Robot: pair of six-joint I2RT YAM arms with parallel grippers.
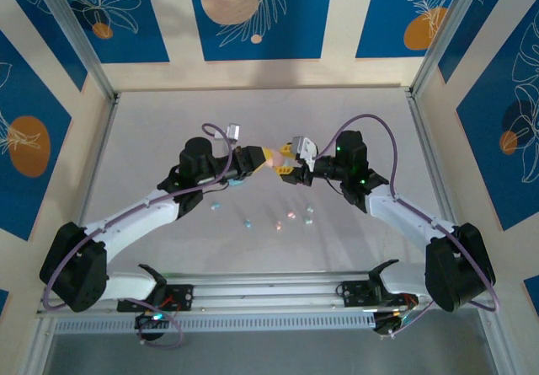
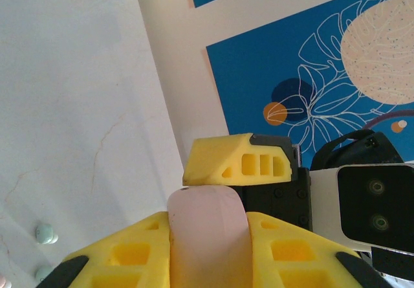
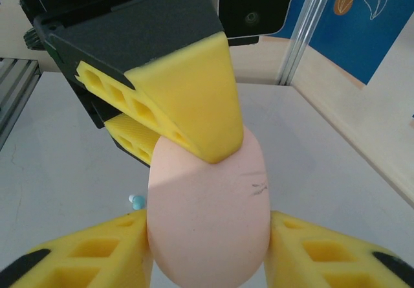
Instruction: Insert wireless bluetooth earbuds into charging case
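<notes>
Where the two arms meet over the middle of the table [image 1: 152, 139], a pink charging case [image 1: 274, 157] hangs between them, lifted off the surface. The left gripper [image 1: 257, 158] is pinched tight on one end of it. In the left wrist view its yellow fingers [image 2: 284, 249] press both flanks of the case. The right gripper [image 1: 291, 161] is taking the other end. In the right wrist view its own yellow fingers [image 3: 323, 255] sit on either side of the case, still closing, so it isn't a pinch yet. In each wrist view, one finger of the opposite gripper lies across the top of the case. A short dark scuff marks the shell.

All six earbuds [image 1: 248, 222] lie loose on the table in a ragged row, on the near side of the grippers toward the arm bases and well apart from the case. Two pale blue ones lie to the left, beneath the left arm's reach. Two pink ones [image 1: 292, 216] lie roughly below the case, and two mint-white ones [image 1: 309, 211] just to their right. The left wrist view catches mint-white ones at its lower left corner. In the right wrist view a pale blue one peeks out beside the case's left edge.
</notes>
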